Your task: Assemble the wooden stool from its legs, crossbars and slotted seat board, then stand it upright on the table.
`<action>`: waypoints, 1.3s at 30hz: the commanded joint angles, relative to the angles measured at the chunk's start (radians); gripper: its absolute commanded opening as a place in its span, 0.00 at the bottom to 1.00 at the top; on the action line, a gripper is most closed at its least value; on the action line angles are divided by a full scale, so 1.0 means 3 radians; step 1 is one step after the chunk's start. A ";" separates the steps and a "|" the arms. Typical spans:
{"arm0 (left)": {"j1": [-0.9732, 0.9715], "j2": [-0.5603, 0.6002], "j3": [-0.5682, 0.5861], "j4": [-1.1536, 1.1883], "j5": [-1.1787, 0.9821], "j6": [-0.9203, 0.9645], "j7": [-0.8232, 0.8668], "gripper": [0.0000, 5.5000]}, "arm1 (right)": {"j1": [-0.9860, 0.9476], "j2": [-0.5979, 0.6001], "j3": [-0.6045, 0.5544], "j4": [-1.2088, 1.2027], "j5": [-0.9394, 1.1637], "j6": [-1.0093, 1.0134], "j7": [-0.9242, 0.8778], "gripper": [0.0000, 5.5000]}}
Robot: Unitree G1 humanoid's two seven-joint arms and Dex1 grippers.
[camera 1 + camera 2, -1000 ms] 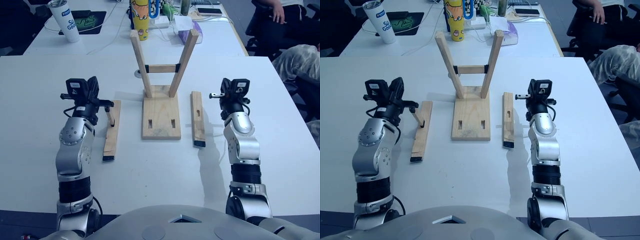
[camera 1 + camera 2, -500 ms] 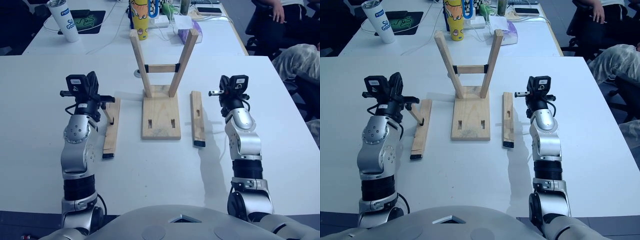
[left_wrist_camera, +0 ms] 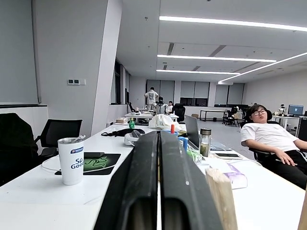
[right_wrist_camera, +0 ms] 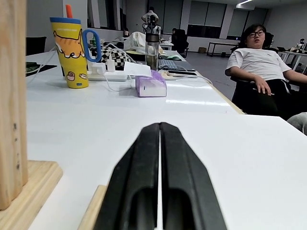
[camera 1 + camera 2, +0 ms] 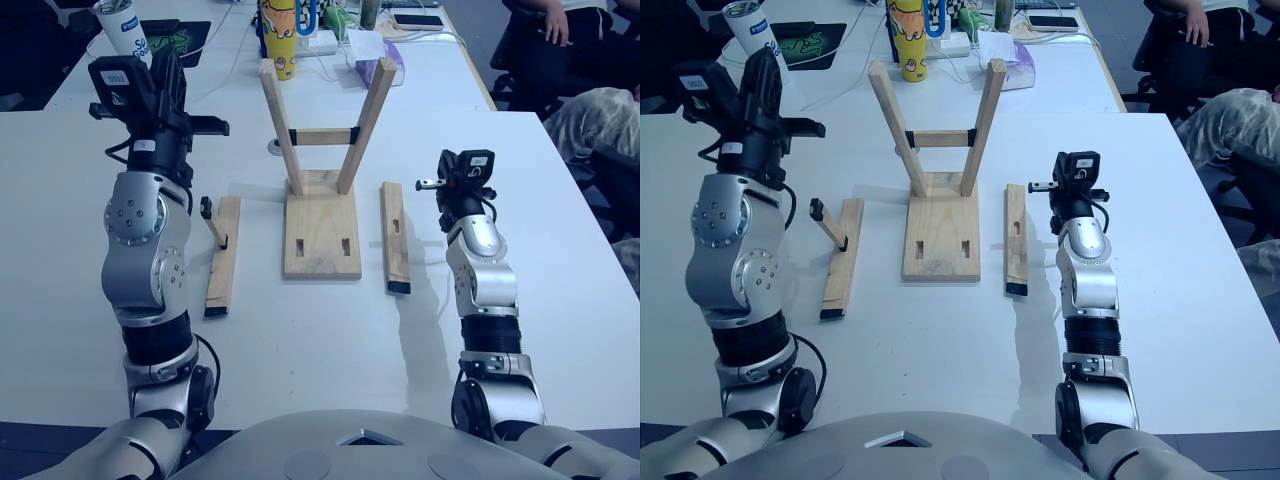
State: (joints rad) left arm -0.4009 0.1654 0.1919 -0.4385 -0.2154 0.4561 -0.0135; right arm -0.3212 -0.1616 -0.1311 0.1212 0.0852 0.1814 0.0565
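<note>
The slotted seat board point(image 5: 322, 245) lies flat at the table's middle. Two legs point(image 5: 281, 125) stand up from its far end, splayed apart and joined by a crossbar point(image 5: 325, 137). A loose leg point(image 5: 223, 258) lies left of the board, with a short black-tipped bar point(image 5: 212, 222) sticking up from it. Another loose leg point(image 5: 394, 235) lies right of the board. My left gripper point(image 5: 168, 62) is shut on nothing, raised high above the table's far left, well clear of the left leg. My right gripper point(image 5: 454, 162) is shut and empty, low beside the right leg's far end.
On the desk behind stand a white tumbler point(image 5: 130, 38), a black mat point(image 5: 182, 42), a yellow cup point(image 5: 282, 40) and a purple tissue box point(image 5: 386, 68). A small round disc point(image 5: 275, 148) lies by the standing legs. The near table is bare white.
My left arm has lifted from beside the left loose leg, up and back toward the far left. The right arm has hardly moved. The wooden parts lie as before.
</note>
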 commanded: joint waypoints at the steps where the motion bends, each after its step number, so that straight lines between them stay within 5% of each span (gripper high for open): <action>1: -0.0075 0.0033 0.0232 -0.0012 -0.0220 0.0193 0.0014 0.00 | -0.0020 -0.0039 -0.0036 -0.0053 -0.0017 -0.0039 -0.0018 0.00; 15: 0.0532 0.0023 -0.0182 0.0080 -0.0129 0.0476 -0.0086 0.00 | -0.0007 0.0061 -0.0041 -0.0048 -0.0028 -0.0140 -0.0146 0.00; 23: 0.0658 -0.0004 -0.0270 0.0816 0.0155 -0.0251 -0.0152 0.00 | -0.1289 -0.0498 -0.0475 0.0722 -0.0030 -0.0381 -0.0421 0.00; 30: 0.0138 -0.0089 -0.0103 0.0363 -0.0136 -0.0573 -0.0174 0.00 | -0.0766 -0.0229 -0.0230 0.0655 -0.0105 -0.0486 -0.0383 0.00; 39: -0.0166 0.0260 0.0257 -0.0080 -0.0305 -0.0107 -0.0033 0.00 | -0.0291 -0.0063 -0.0069 0.0344 -0.0155 -0.0368 -0.0380 0.00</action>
State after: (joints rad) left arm -0.4843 0.2117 0.2413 -0.4710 -0.3202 0.3831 -0.0322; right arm -0.4342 -0.1910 -0.1519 0.2616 0.0456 0.0504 -0.0524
